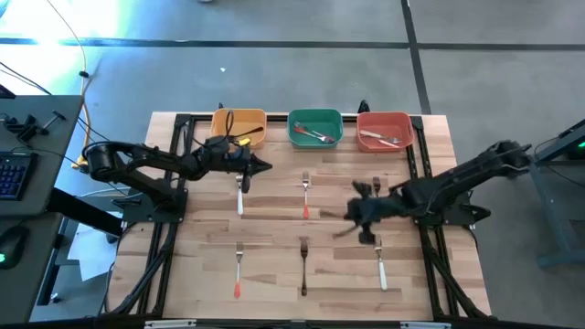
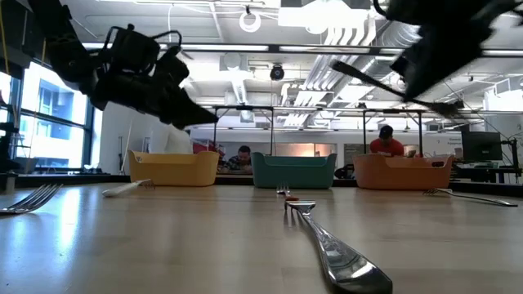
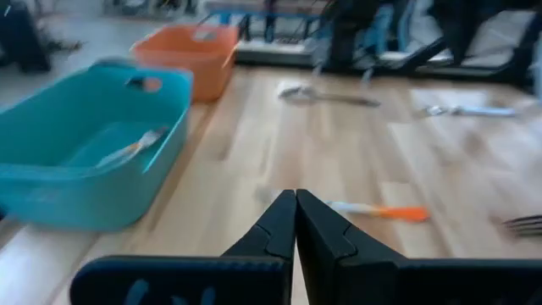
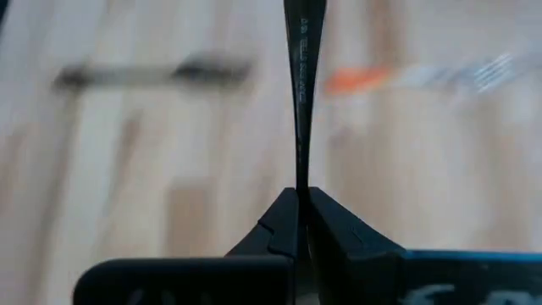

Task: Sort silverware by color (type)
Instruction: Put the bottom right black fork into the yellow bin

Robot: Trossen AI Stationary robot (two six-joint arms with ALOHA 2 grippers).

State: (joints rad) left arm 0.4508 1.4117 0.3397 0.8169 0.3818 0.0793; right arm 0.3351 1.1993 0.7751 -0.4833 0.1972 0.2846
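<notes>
My right gripper (image 1: 353,213) hovers over the table's right half, shut on a black-handled utensil (image 2: 392,88) that shows blurred. My left gripper (image 1: 263,166) is shut and empty, above the table in front of the yellow bin (image 1: 239,126), over the head of a white-handled fork (image 1: 239,194). Lying flat on the table are an orange-handled fork (image 1: 306,197), another orange-handled fork (image 1: 238,270), a black-handled fork (image 1: 303,265) and a white-handled fork (image 1: 380,266). The green bin (image 1: 315,129) and red bin (image 1: 384,131) each hold silverware. My right gripper pinches the black-handled utensil by one end of its thin handle (image 4: 299,174) between the two fingers. The handle runs straight on past the fingertips, along the fingers. The utensil is lifted clear of the table and slants downward in the low view.
Three bins stand in a row along the far edge. Black frame rails (image 1: 420,174) run along the table's left and right sides. Bare wood lies between the two rows of forks. People sit in the room beyond the table in the low view.
</notes>
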